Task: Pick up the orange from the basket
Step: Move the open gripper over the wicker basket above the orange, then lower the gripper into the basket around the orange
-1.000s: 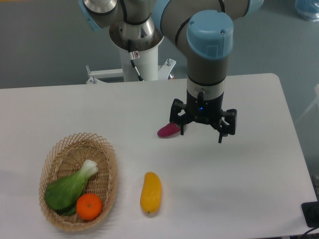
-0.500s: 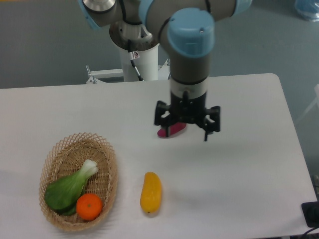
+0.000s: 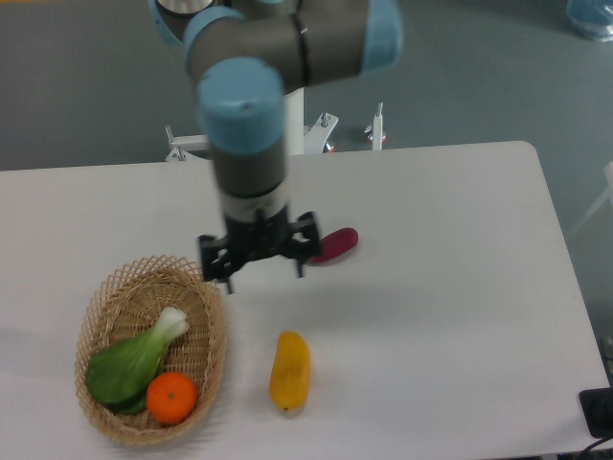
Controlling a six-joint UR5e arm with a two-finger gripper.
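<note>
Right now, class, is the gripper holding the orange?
No. The orange lies in the wicker basket beside the bok choy, while the open gripper hangs empty above the table.

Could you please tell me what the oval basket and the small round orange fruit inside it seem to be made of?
The oval tan basket looks like woven wicker, judging by its open-weave rim. The small round orange has smooth, slightly glossy skin; real or plastic, I cannot tell.
</note>
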